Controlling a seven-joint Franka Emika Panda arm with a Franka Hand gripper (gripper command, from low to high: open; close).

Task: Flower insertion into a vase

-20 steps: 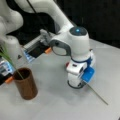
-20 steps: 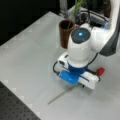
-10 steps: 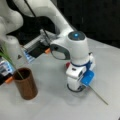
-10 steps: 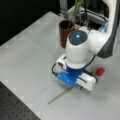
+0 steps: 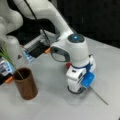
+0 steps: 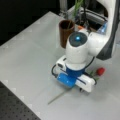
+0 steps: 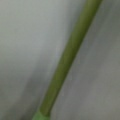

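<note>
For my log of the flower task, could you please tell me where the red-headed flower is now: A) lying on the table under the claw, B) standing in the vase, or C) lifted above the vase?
A: in a front view the flower lies flat on the table beneath the lowered claw, apart from the vase, which holds only green leaves.

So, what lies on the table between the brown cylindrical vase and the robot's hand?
Only bare grey table separates the reddish-brown cylindrical vase from the hand in a front view.
</note>
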